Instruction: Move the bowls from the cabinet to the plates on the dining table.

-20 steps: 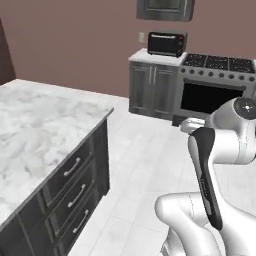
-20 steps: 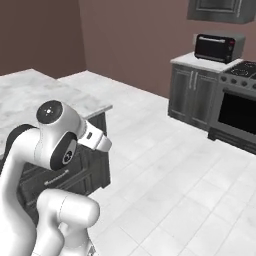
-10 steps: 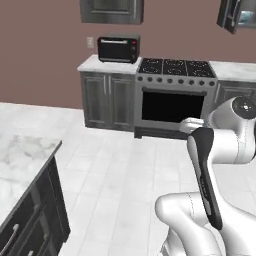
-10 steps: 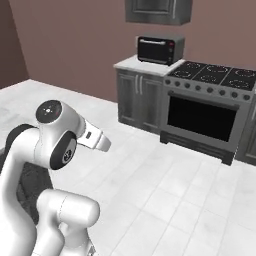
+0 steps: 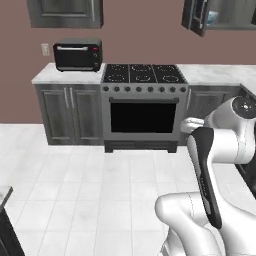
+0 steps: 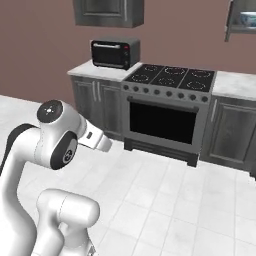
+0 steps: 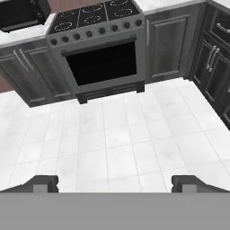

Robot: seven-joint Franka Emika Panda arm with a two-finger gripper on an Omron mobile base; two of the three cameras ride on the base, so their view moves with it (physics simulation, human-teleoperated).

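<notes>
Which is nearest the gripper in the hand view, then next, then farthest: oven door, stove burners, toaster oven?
From the open gripper:
1. Oven door, straight ahead, low on the stove front.
2. Stove burners, on top behind it.
3. Toaster oven, far left on the counter.

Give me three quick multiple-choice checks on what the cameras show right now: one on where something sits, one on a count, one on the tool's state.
1. Where is the black toaster oven?
A. On the counter left of the stove
B. On the floor
C. Inside the oven

2. How many burners does the stove show on top?
A. Two
B. Four
C. Six

3. How does the tool stand?
A. Shut on a bowl
B. Open and empty
C. Shut on a plate

Answers:
1. A, it sits on the marble counter beside the stove's left edge.
2. C, two rows of three rings are visible.
3. B, in the hand view its fingertips stand far apart with only floor tiles between them.
</notes>
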